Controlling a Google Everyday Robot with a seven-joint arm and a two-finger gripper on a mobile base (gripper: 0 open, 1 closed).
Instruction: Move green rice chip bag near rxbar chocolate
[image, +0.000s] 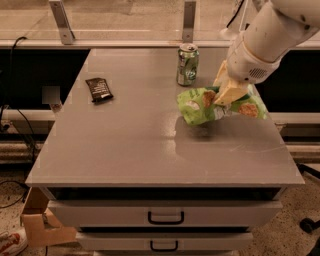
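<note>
The green rice chip bag is a crumpled bright green foil bag held just above the grey table top at its right side, with a shadow beneath it. My gripper comes down from the white arm at the upper right and is shut on the middle of the bag. The rxbar chocolate is a small dark brown flat wrapper lying near the table's left edge, far to the left of the bag.
A green soda can stands upright at the back of the table, just behind and left of the bag. Metal posts rise behind the table. Drawers are below the front edge. A cardboard box sits on the floor at the lower left.
</note>
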